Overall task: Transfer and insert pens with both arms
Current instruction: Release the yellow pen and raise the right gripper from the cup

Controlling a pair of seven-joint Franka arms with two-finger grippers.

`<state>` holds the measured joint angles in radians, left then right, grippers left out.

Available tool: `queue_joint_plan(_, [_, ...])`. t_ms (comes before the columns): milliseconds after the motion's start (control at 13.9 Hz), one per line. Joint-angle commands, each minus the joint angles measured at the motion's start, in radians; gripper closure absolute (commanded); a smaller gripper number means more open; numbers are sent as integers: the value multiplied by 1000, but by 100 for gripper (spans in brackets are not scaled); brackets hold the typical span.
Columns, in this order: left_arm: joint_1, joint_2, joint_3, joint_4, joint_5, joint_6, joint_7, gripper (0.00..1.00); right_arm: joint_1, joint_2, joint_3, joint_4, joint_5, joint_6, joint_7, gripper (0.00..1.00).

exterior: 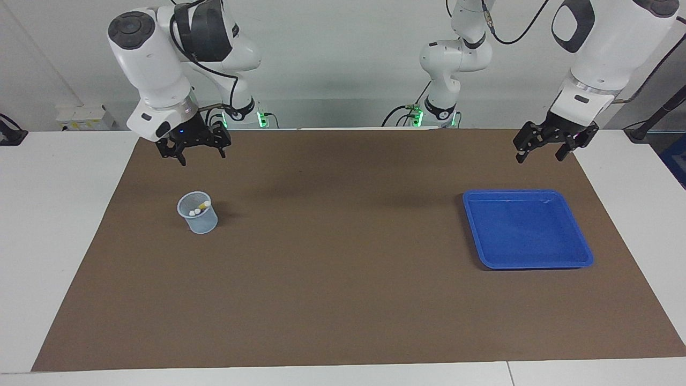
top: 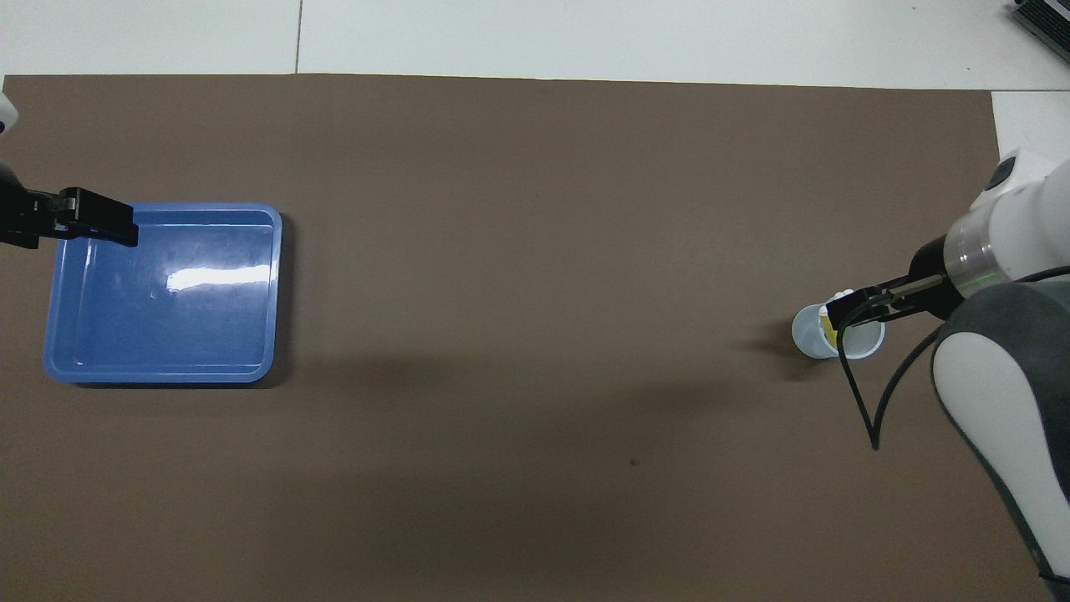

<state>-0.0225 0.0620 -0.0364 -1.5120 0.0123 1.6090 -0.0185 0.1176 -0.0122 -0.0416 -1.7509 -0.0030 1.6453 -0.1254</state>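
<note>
Little of the pens (exterior: 198,209) can be made out. In the facing view only two whitish caps and a short yellow stretch are seen above the rim of the pale blue cup (exterior: 199,213); in the overhead view they are largely covered by the right gripper (top: 846,314), and only a scrap of yellow and three white caps are left showing. The green and purple barrels cannot be told apart in either view. The left arm is cut off at the edge of the overhead view, so that only the black tip of the left gripper (top: 100,226) is seen there.

The cup is stood upright on the brown mat (exterior: 343,279), toward the right arm's end of the table, and the pens are held in it, leaning against its wall. The blue tray (exterior: 581,252) is laid flat toward the left arm's end of the table, well apart from the cup, and nothing is seen in it.

The right gripper (exterior: 197,151) is hung in the air with its fingers spread apart; nothing is gripped or touched by it, and a clear gap is left between it and the cup's rim below. The left gripper (exterior: 541,153) is likewise held up with its fingers apart and empty, high over the tray.
</note>
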Motion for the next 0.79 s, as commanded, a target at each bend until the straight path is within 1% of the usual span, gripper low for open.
queue_joint_plan(0, [-14,-13,10,-11,8,-15,-1,0,44,72,-52,96,18,-56,9,0])
queue_joint_plan(287, [-13,-19,10,-11,8,-24,-1,0,-15,58,-6,84,21,-82,15,0])
queue_joint_plan(359, [-13,-19,10,-11,8,-29,-1,0,-15,37,-1,61,21,-96,41,0])
queue_joint_plan(431, [-13,-21,10,-13,8,-29,-1,0,-15,12,-1,26,21,-93,81,0])
queue_joint_plan(575, [-13,-21,10,-13,8,-41,0,0,-22,8,8,18,21,-85,83,0])
queue_joint_plan(718, [-13,-21,10,-13,6,-43,2,0,-56,12,40,19,21,-52,79,0])
